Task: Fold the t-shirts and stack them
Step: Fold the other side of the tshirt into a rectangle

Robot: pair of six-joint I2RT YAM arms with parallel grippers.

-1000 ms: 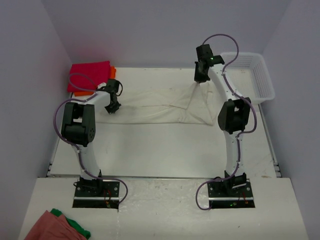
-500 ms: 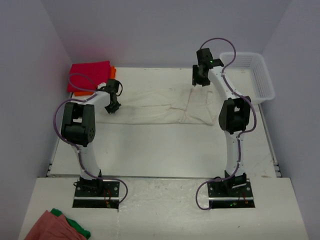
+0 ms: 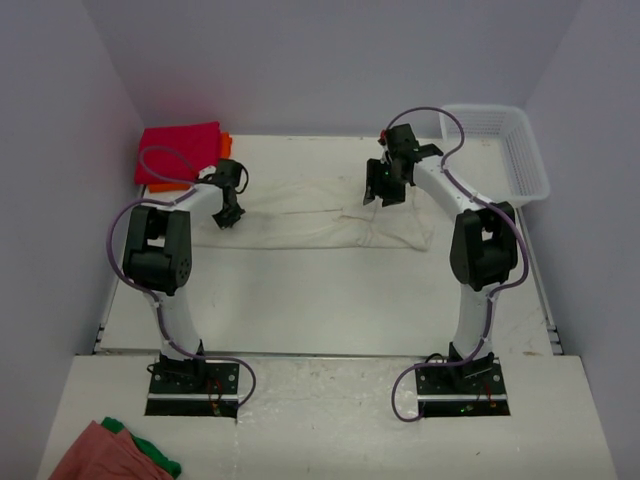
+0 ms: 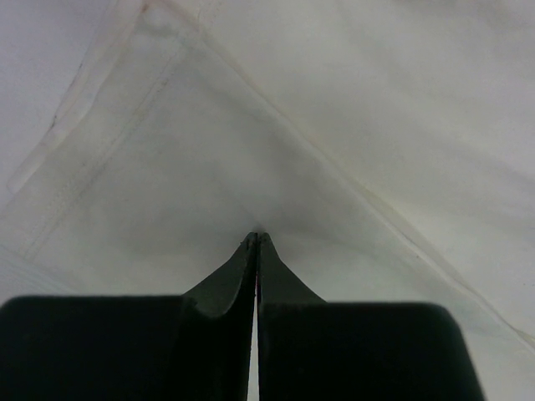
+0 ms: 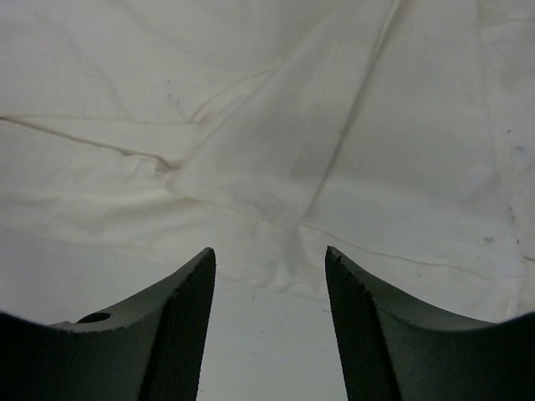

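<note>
While the cream-white t-shirt (image 3: 310,215) lies spread across the table's middle, the left gripper (image 3: 227,218) pinches its 9 o'clock edge, jaws pressed together on the cloth. Toward 3 o'clock the right gripper (image 3: 384,193) hangs over the shirt, jaws spread. At 10 o'clock the magenta-red t-shirt (image 3: 180,150) lies on the orange t-shirt (image 3: 226,145).

Both arms are built of glossy white links, the left arm (image 3: 172,312) just like the right arm (image 3: 468,300), broken up by chunky black joint housings (image 3: 155,250). A purple cable (image 3: 395,388) trails along each from a black base plate (image 3: 193,385). The left gripper (image 4: 255,238) has smooth black wedge fingers; the right gripper (image 5: 269,251) shows finely knurled pads (image 5: 180,334).
</note>
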